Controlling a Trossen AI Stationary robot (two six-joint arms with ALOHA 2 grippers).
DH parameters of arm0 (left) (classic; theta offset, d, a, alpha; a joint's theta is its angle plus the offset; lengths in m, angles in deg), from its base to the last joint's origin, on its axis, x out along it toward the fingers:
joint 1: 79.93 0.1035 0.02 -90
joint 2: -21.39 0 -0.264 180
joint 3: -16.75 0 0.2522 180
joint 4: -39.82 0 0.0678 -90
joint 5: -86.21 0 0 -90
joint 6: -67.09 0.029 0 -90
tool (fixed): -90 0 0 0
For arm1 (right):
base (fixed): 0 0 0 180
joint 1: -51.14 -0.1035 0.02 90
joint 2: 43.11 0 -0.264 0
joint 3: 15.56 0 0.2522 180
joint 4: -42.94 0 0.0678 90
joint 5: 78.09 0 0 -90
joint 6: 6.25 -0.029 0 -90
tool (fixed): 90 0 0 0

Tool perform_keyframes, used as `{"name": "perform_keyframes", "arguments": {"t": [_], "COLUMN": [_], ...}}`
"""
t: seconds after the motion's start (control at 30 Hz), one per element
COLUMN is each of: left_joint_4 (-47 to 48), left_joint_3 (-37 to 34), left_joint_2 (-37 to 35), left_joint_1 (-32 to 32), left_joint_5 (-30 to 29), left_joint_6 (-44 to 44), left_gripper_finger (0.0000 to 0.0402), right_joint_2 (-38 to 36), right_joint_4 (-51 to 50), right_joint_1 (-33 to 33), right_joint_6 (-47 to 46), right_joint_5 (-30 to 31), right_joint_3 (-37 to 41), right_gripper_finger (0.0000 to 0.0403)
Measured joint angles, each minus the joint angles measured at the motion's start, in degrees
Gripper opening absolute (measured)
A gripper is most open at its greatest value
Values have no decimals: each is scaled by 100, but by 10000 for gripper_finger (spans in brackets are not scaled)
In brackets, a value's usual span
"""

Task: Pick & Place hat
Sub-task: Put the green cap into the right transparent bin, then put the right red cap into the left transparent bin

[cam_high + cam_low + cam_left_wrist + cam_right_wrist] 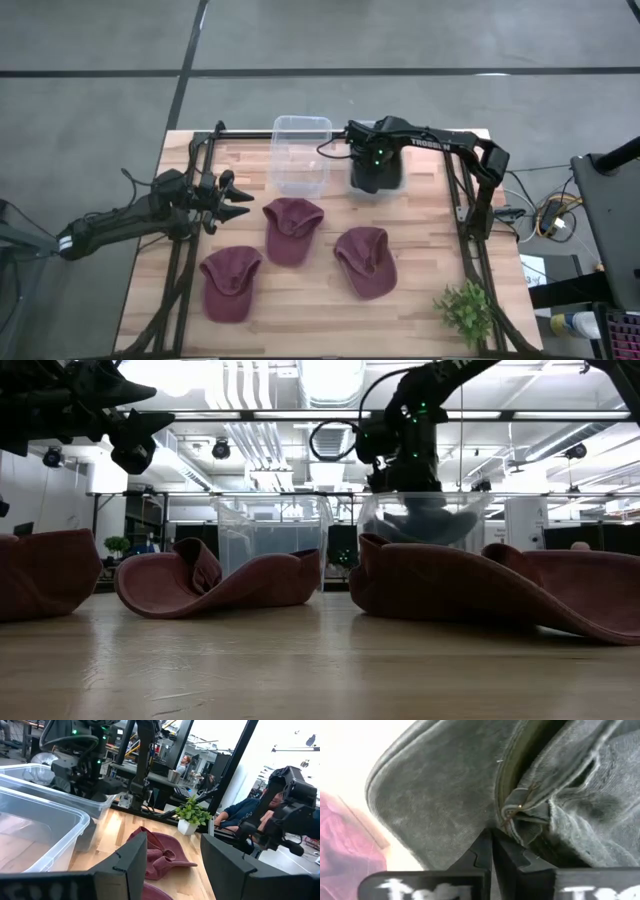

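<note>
The grey hat (445,800) fills the right wrist view, brim edge running into the right gripper (492,851), whose fingers meet w/ the fabric pinched between them. In the high view that gripper (377,170) sits upper centre, right over the right-hand clear bin (398,183), so the hat is mostly hidden under the wrist; the low view shows grey cloth (425,520) already down inside the bin (425,518), upper right of centre. Prob. the pick step: grip just closed on the hat in the bin, pinch kept so the soft cloth doesn't flop over the rim.

Next to it, upper centre-left in the high view, a second clear bin (301,152) looks empty, likely for the next hats. Three maroon hats lie on the wood table (420,250): one mid-centre (292,226), one centre-right (366,260), one lower left (229,283), all apart from each other & from the bins, laid flat for easy top pinches.

Left gripper (228,198) waits at left of the frame, fingers part open, holding nothing, pointing toward the centre hat. Small potted plant (465,310) at lower right corner, out of the way.
</note>
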Motion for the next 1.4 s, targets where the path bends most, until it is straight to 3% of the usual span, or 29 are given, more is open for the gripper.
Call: {"name": "perform_keyframes", "arguments": {"t": [0.47, 0.87, 1.13, 1.4], "left_joint_4": [0, 2, 20, 108], "left_joint_3": [0, 0, 0, -4], "left_joint_2": [0, 0, 2, 9], "left_joint_1": [-1, 0, 1, -1], "left_joint_5": [0, 2, 2, 4], "left_joint_6": [-11, -9, -5, -3], "left_gripper_finger": [178, 178, 178, 178], "right_joint_2": [0, -27, -336, -713], "right_joint_4": [-43, -1716, -2166, -2167], "right_joint_1": [47, -122, -1008, -2551], "right_joint_6": [20, -290, -830, -1999], "right_joint_5": [53, -214, -261, -156], "right_joint_3": [-266, -1799, -2944, -2975], "right_gripper_finger": [8, 8, 8, 9]}}
